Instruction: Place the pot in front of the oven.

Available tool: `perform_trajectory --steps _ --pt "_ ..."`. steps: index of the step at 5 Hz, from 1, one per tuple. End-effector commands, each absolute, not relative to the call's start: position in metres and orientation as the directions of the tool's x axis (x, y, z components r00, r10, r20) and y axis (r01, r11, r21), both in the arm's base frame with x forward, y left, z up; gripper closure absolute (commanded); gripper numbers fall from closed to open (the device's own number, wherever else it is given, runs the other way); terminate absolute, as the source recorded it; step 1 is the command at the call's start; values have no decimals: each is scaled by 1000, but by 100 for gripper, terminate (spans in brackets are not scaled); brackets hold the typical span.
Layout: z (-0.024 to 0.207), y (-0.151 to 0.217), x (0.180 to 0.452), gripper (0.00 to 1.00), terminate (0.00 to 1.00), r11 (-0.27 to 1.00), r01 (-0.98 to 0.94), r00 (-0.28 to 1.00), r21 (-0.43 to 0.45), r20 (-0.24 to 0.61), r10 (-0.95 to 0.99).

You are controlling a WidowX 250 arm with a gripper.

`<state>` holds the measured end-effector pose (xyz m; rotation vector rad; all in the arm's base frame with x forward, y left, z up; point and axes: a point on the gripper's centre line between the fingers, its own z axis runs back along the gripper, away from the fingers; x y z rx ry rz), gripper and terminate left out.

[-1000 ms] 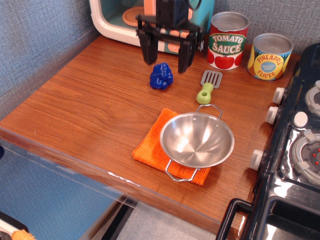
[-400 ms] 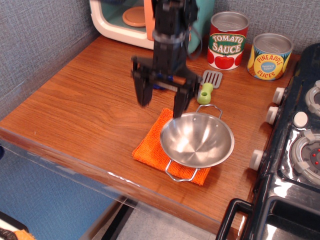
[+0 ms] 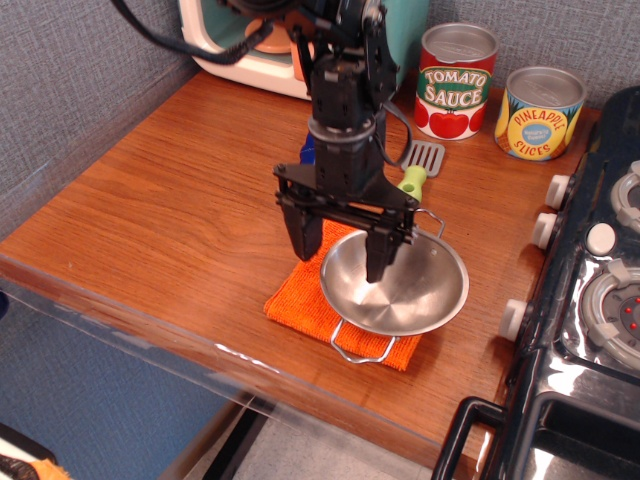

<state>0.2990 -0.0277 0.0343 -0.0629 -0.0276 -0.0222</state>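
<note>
The pot [image 3: 410,290], a shiny steel bowl-shaped pan with two wire loop handles, sits on an orange cloth [image 3: 300,295] near the counter's front edge. My black gripper [image 3: 340,258] is open and hangs over the pot's left rim, one finger [image 3: 378,255] inside the bowl and the other finger [image 3: 299,238] outside over the cloth. It holds nothing. The teal oven [image 3: 250,45] with its cream frame stands at the back left, partly hidden by my arm.
A tomato sauce can [image 3: 456,80] and a pineapple slices can [image 3: 540,112] stand at the back right. A green-handled spatula [image 3: 415,172] lies behind the pot. A blue toy [image 3: 307,152] is mostly hidden by my arm. A black stove [image 3: 590,300] with white knobs borders the right.
My gripper has moved from in front of the oven toward the front and down to the pot's left rim, staying open. The pot has not moved.
</note>
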Motion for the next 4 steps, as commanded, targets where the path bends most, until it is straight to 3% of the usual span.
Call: perform_trajectory --steps 1,2,4 --pt "20 -51 310 0 0 990 113 988 -86 116 -103" --pt "16 -51 313 100 0 991 111 988 -68 112 -103" --pt "32 -52 309 100 0 994 90 988 -67 132 -81"
